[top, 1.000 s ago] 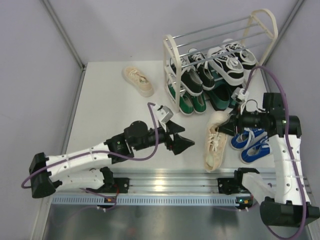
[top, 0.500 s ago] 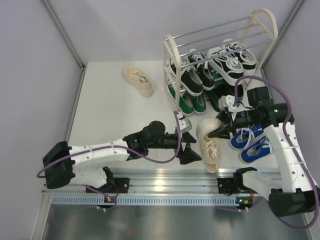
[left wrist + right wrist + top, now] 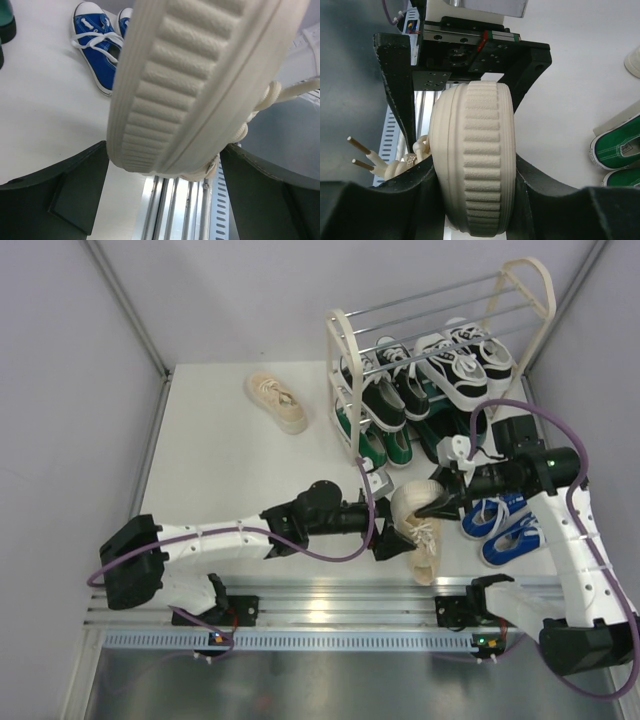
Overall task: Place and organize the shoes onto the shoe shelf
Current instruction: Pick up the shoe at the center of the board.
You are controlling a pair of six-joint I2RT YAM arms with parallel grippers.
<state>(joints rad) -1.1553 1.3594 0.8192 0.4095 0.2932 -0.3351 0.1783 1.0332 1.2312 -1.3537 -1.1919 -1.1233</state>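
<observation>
A cream chunky sneaker (image 3: 413,512) hangs tipped on its side near the table's front edge, with my right gripper (image 3: 441,502) shut on its toe end. In the right wrist view the ridged sole (image 3: 479,150) is pinched between both fingers of that gripper (image 3: 472,172). My left gripper (image 3: 392,539) stands open around the same end. The left wrist view has the sole (image 3: 200,75) between that gripper's (image 3: 164,162) wide-spread jaws. The second cream sneaker (image 3: 277,401) lies alone at the back left. The shoe shelf (image 3: 345,335) stands at the back right.
Black sneakers (image 3: 385,390) and black-and-white striped sneakers (image 3: 462,365) sit on the shelf, green sneakers (image 3: 385,446) at its foot. A blue pair (image 3: 500,523) lies beside my right arm. The metal rail (image 3: 330,605) runs along the near edge.
My left arm has reached right until its open jaws straddle the cream sneaker. The right gripper has shifted the sneaker left and tipped it up on its side.
</observation>
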